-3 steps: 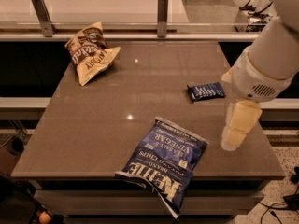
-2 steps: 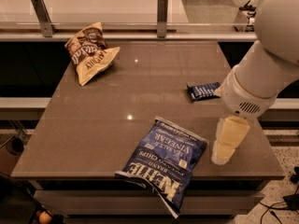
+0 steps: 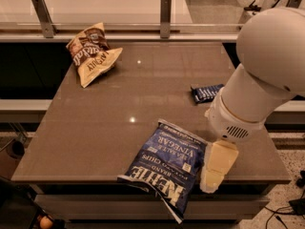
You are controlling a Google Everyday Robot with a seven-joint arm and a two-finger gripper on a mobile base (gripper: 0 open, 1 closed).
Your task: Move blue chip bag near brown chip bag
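The blue chip bag (image 3: pixel 167 167), dark blue with white "Kettle" lettering, lies flat at the table's front edge, its lower corner hanging over it. The brown chip bag (image 3: pixel 91 52) lies at the table's far left corner. My gripper (image 3: pixel 213 175) hangs from the big white arm at the front right, its cream-coloured end right beside the blue bag's right edge, low over the table's front rim.
A small dark-blue snack packet (image 3: pixel 206 92) lies at the right, just behind the arm. The brown table (image 3: pixel 114 109) ends in a glass rail with metal posts (image 3: pixel 165 16) at the back. Floor and cables show at right.
The arm has swung down and to the left, bringing my gripper from the table's right side to the blue bag's right edge. The bags have not moved.
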